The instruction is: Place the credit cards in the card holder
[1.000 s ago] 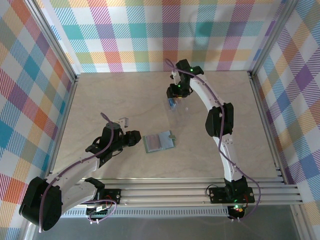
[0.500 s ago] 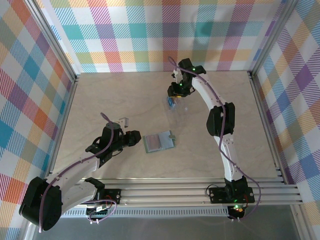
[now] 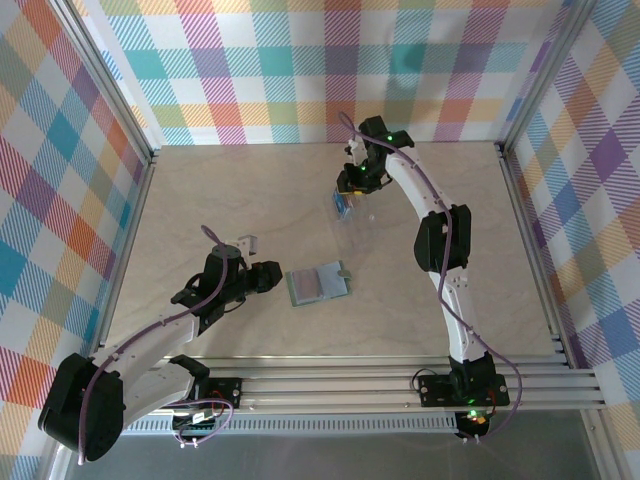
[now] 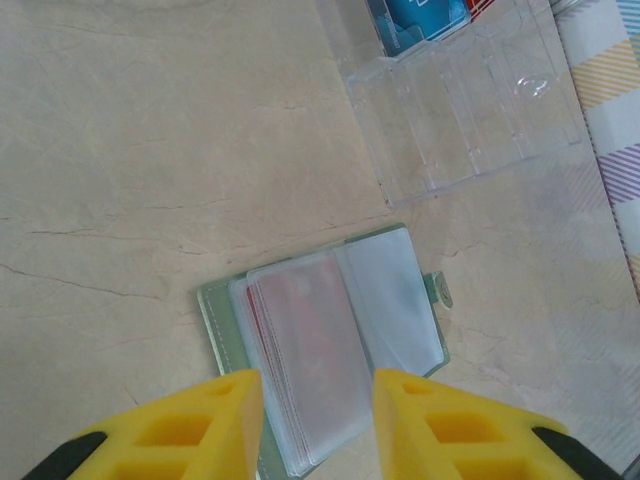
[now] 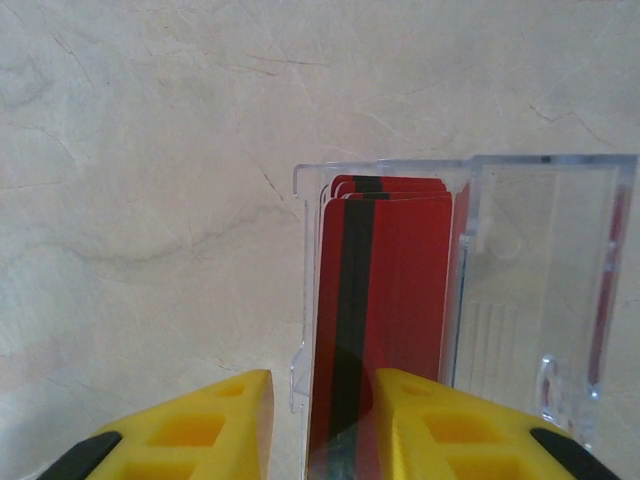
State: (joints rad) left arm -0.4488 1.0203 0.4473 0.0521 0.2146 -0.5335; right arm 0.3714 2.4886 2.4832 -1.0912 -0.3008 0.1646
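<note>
**Card pick at the tray: no grip yet**

Step in hand: fetching a card from the stack.

The right gripper (image 5: 322,382) hovers above the clear tray (image 5: 530,250), at the far middle of the surface (image 3: 220,200). The credit cards (image 5: 390,300), red with a dark stripe, sit stacked in the tray's left compartment. The front card's near end lies below the jaws. The jaws are not clamped on it yet.

The left gripper (image 4: 312,385) hovers just beside the card holder (image 4: 330,350), jaws parted with nothing between them. The holder lies open and flat near mid-surface, well apart from the tray, clear sleeves facing up. A reddish tint shows through one sleeve, probably a card already filed.

Next move, as judged:
- Get a pinch on one card only and lift it clear of the tray wall.
- Carry it to the holder and slide it edge-first into a free sleeve.
- The left jaws will likely need to pin the soft holder so it does not skate.

Risk: two cards coming up together.
</note>
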